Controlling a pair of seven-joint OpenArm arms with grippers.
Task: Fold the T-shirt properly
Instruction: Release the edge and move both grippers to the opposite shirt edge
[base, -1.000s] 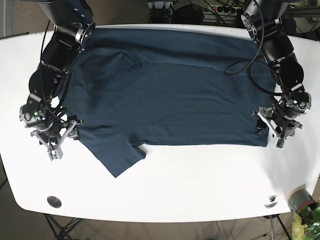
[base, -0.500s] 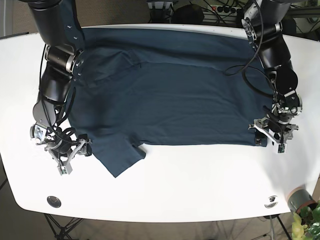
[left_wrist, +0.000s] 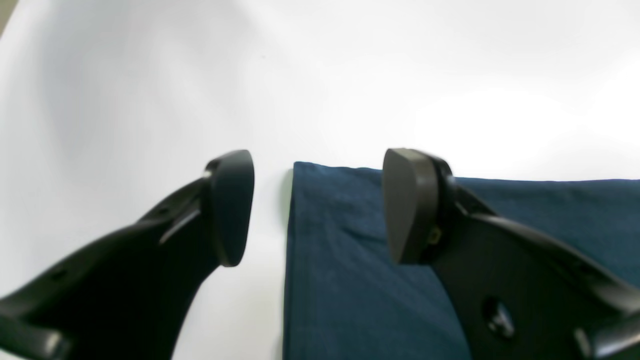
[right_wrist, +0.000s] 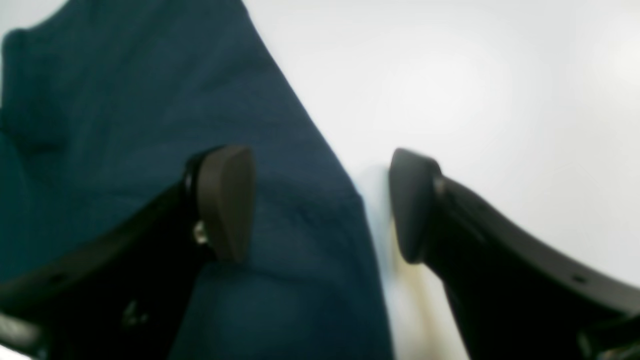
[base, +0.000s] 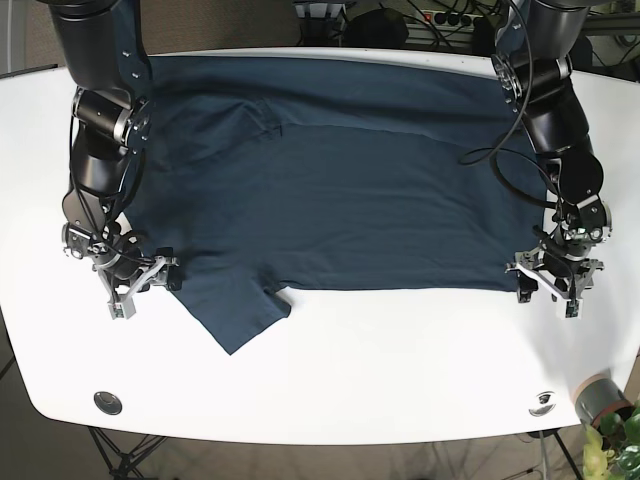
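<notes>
- Left gripper (left_wrist: 317, 207) spread wide, holding nothing; jaws straddle the bottom hem corner of the T-shirt (left_wrist: 360, 280), one finger over bare table (left_wrist: 350, 75), the other over fabric.
- Right gripper (right_wrist: 320, 205) likewise wide apart, nothing clamped; one finger over the sleeve cloth, the other over white table, sleeve edge running between them.
- T-shirt (base: 340, 180) lies flat on the table (base: 400, 370) with one side folded over, dark blue, collar end toward the right arm's side, one sleeve sticking out toward the front edge.
- Contact between fingertips and cloth: none at the left gripper; cannot tell for the right, its wrist view is blurred.
- Versus 0.5 s ago: right gripper (base: 135, 280) now closer in to the shirt and lower, at the sleeve edge; left gripper (base: 553, 282) at the same height, off the hem corner. Versus 1.0 s ago, right arm more tucked in and lower, left arm at the same height. Shirt outline unchanged.
- Base view gives the whole shirt layout and both arms; also a round fitting (base: 107, 403) in the table and a plant pot (base: 600, 398) at the corner.
- Wrist views alone show the jaw gap and the fabric edge sitting between the fingers.
</notes>
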